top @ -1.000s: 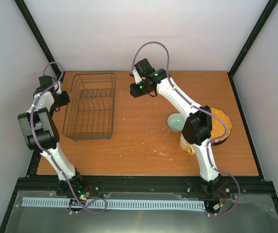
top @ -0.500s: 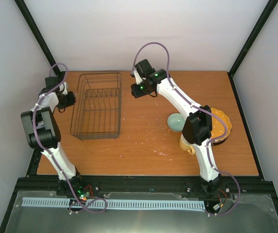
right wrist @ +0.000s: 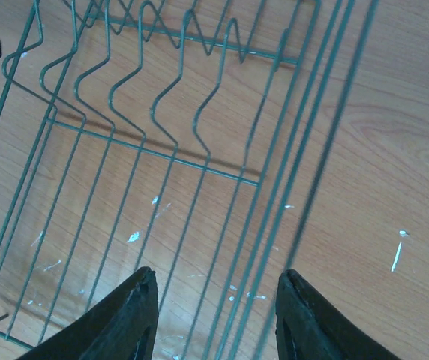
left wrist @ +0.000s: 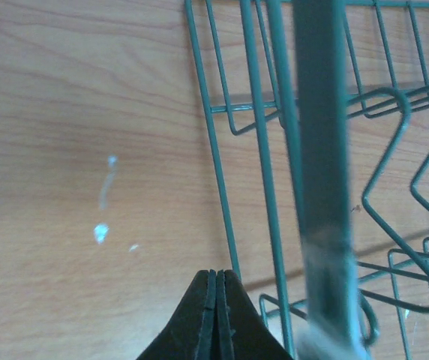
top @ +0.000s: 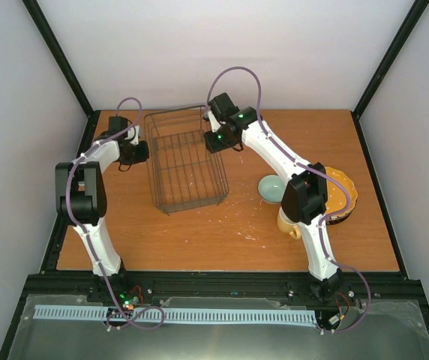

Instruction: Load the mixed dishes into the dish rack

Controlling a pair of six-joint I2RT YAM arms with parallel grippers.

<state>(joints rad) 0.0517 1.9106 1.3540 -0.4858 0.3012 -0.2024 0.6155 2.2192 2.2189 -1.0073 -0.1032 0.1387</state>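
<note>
The dish rack [top: 187, 202], a dark wire basket, stands skewed on the table between my two grippers. My left gripper [top: 145, 152] is shut with nothing between its jaws, against the rack's left side. In the left wrist view its tips [left wrist: 216, 274] sit just left of the rack's side wire [left wrist: 213, 135]. My right gripper [top: 208, 142] is open above the rack's far right corner. The right wrist view looks down through the rack's wires [right wrist: 177, 159] between the open gripper [right wrist: 216, 281]. The pale blue-green bowl [top: 269, 187], the cream-yellow mug [top: 288, 222] and the orange-yellow plate [top: 342, 187] lie at the right, partly hidden by the right arm. The other plates do not show.
The wooden table [top: 199, 232] has black frame rails along its edges and white walls around it. The right arm's elbow [top: 304, 196] hangs over the dishes. White scuff marks [left wrist: 102, 232] dot the wood.
The dish rack has slid right from the table's left edge and turned, with my shut left gripper moving right against its side. The right arm has stayed in place.
</note>
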